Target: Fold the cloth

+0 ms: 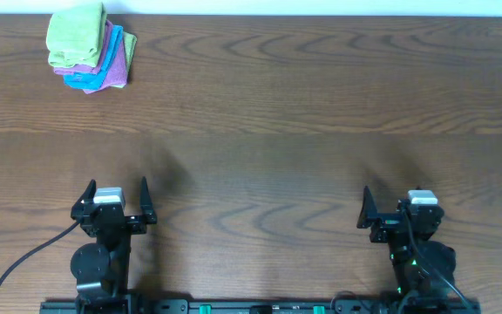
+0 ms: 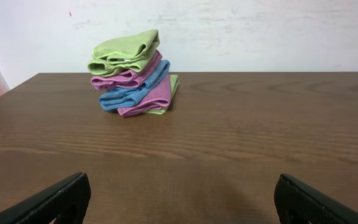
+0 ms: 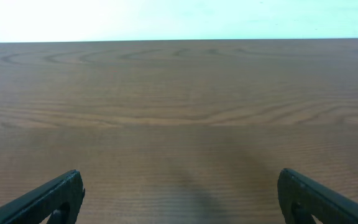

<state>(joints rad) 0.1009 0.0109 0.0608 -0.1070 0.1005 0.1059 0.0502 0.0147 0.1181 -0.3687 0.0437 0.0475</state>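
- While nothing is gripped, the cloth tops a folded stack at the worktop's eleven o'clock, seemingly stored clear of the folding area.
- Left tool gapes empty at seven o'clock.
- Right tool likewise spread, at five o'clock.

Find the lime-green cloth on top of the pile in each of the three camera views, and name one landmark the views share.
Overhead: the lime-green cloth tops the pile of cloths at the far left corner of the table.
Left wrist: it tops the same pile, left of centre, near the table's far edge.
Right wrist: not in it; only bare tabletop shows.
Shared landmark: the table's far edge against the white wall.
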